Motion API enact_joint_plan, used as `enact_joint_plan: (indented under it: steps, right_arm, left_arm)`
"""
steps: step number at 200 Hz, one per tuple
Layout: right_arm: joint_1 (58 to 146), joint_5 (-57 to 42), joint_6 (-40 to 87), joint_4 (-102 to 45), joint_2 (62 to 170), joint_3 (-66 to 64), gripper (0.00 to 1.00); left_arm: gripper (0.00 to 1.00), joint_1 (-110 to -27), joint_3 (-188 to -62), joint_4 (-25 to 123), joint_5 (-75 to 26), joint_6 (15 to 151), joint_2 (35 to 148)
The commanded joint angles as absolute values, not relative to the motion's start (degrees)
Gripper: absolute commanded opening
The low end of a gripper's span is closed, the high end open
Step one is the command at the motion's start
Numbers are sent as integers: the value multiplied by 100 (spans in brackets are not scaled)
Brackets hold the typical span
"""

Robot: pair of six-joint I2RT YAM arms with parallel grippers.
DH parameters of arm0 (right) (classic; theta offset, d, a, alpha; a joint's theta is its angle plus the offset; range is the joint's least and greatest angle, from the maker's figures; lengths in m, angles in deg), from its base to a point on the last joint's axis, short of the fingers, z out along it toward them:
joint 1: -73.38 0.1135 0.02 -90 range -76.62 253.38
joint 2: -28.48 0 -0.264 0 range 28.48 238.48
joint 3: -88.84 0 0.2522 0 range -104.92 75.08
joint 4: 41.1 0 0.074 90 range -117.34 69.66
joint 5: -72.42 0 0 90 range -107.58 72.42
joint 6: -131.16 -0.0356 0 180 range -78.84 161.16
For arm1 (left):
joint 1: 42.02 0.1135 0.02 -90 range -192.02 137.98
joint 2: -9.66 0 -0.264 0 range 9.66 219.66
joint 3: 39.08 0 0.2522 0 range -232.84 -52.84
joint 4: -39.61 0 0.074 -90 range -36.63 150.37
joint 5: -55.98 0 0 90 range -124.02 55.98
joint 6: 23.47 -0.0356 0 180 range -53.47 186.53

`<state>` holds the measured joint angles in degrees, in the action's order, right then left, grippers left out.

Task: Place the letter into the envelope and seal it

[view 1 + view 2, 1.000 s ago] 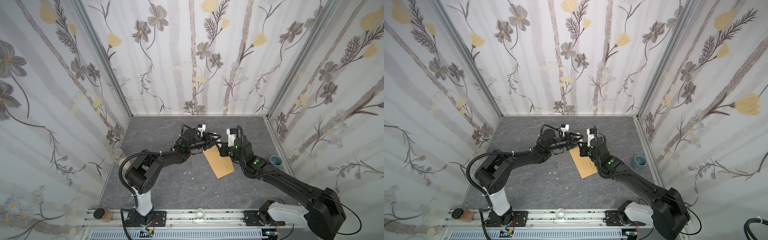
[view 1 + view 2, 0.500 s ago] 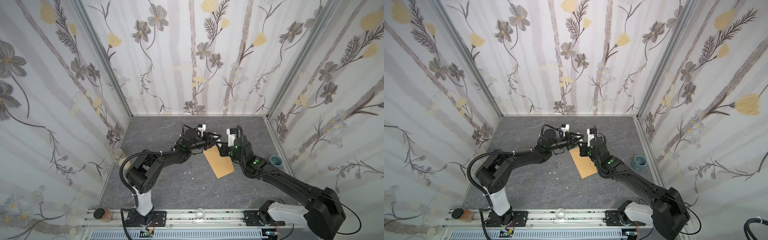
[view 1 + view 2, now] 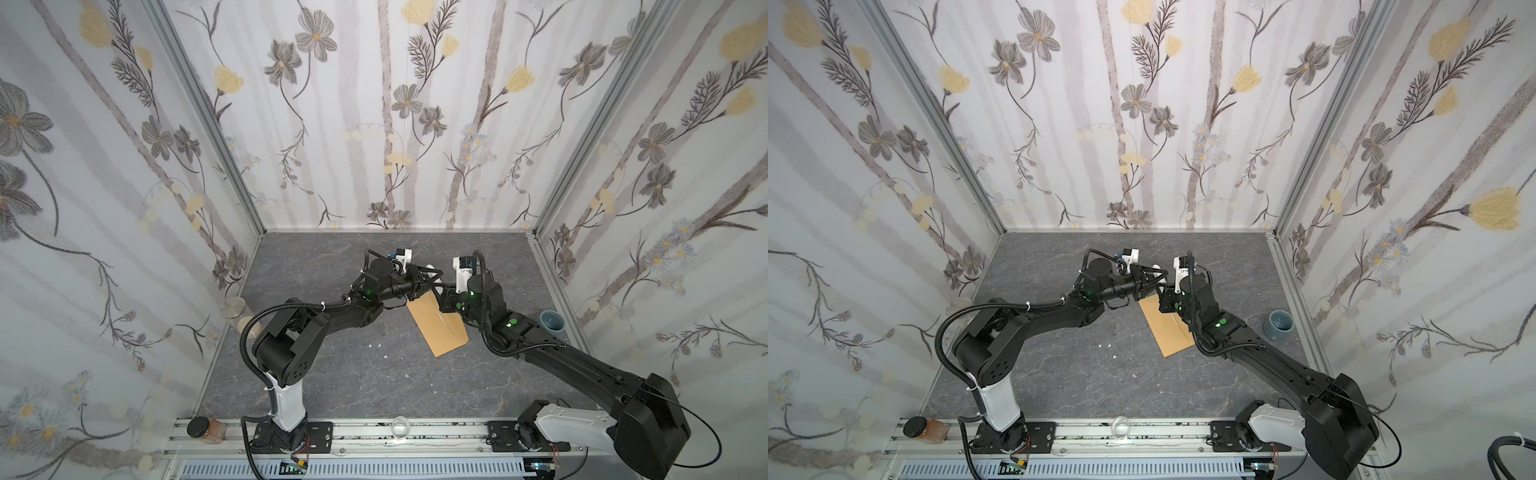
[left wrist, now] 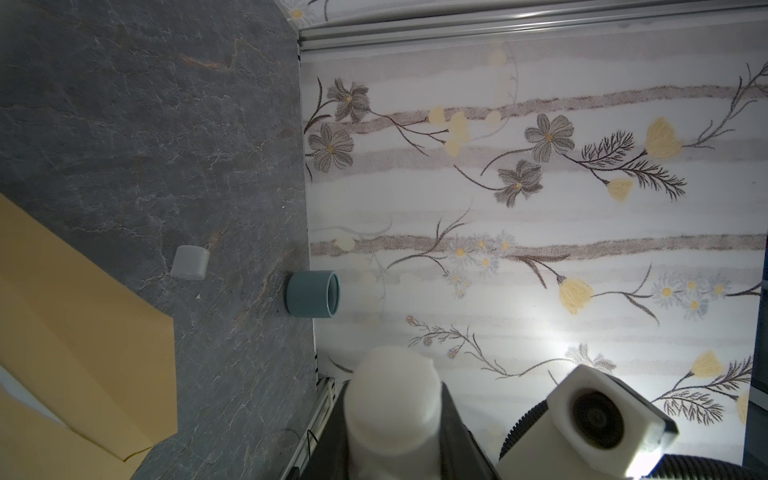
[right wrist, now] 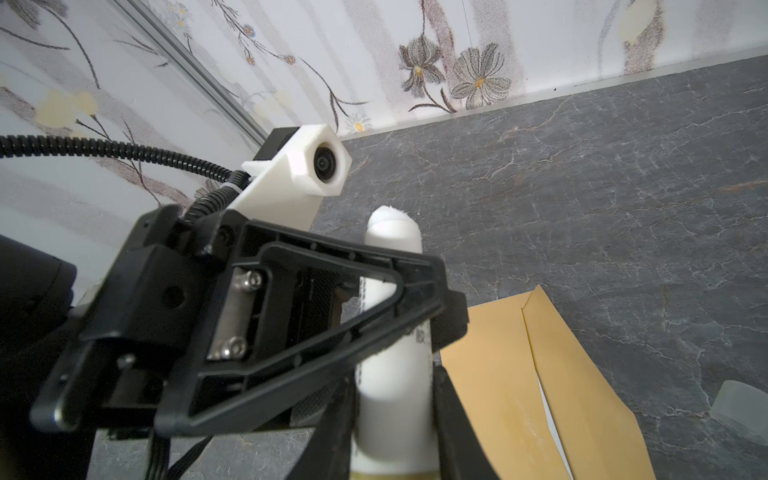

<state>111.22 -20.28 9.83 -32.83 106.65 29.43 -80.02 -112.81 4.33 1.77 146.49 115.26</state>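
Kraft envelope (image 3: pixel 436 328): lying near glue stick (image 5: pixel 392 245).
Right gripper (image 5: pixel 392 428): clamping it.
Left gripper (image 3: pixel 430 278): straddling it, grip unclear.
Risk: I'm fearing early release dropping it.

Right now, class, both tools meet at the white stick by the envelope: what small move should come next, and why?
Probably close the left tool fully on the glue stick before the right tool lets go. The glue stick is uncapped, its cap lying on the table, and sits between the right tool's fingers near the envelope; whether the left tool grips it is unclear.
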Motion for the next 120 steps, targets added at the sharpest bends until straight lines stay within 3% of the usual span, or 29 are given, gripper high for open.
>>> enact_joint_plan:
  steps: [1,29,120]
  right_arm:
    - [11128,-1766,923,-3587,10607,3011,13]
    - [11096,-1661,882,-3625,10419,3148,28]
    - [10573,-1047,691,-2774,9627,3689,35]
  left_arm:
    - [0,-8015,-11202,197,186,14512,11465]
    - [0,-8008,-10980,226,62,14336,11382]
    - [0,-7970,-10166,867,-202,13512,11271]
